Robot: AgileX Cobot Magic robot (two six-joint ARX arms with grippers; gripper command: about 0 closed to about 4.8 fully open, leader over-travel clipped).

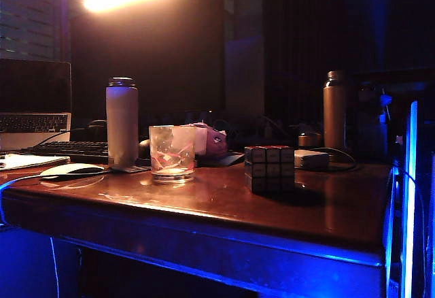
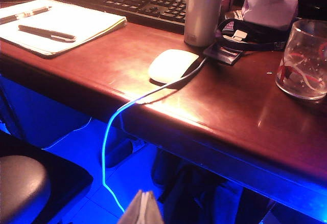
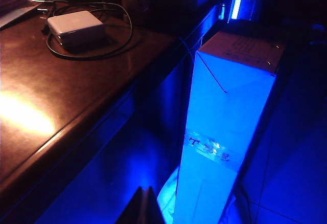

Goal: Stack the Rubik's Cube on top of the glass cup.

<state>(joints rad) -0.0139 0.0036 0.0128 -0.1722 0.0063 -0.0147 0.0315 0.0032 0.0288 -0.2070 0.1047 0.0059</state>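
Both grippers, left [image 2: 144, 203] and right [image 3: 144, 203], hang above table height, apparently pinched together; one must open wide to straddle the cube [image 1: 269, 160], well ahead, near the cup [image 1: 172, 153].

Both hands [image 2: 142, 208] [image 3: 141, 207] mostly cropped off-frame.

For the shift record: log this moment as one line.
Rubik's Cube on table, right of glass cup | left end effector shut | right end effector shut | unstacked

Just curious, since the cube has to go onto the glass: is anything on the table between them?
No. In the exterior view only bare, shiny tabletop lies between the glass cup and the Rubik's Cube; they stand apart.
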